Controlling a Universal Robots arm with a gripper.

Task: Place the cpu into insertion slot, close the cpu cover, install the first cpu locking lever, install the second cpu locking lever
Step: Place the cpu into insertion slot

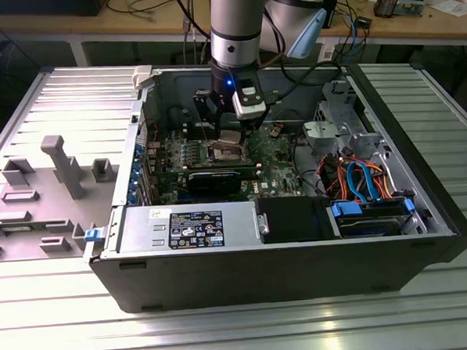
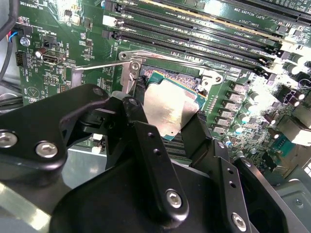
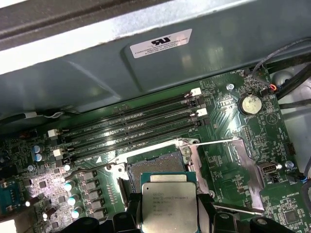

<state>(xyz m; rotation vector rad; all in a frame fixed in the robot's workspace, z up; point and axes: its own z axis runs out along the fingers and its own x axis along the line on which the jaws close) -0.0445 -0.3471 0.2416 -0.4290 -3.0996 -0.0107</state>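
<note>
Silver cpu (image 3: 169, 206) in the hand (image 3: 169, 219) partly hides insertion slot (image 3: 153, 166).

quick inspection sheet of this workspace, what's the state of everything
surface: ribbed metal table, open computer case lying on it
job's things: cpu held over the insertion slot, not seated; cpu cover open
clutter: grey fixture blocks, exterior view's left
grippers: hand shut on the cpu
cables: orange and blue cables inside the case
surroundings: workbench behind, wires on it
</note>
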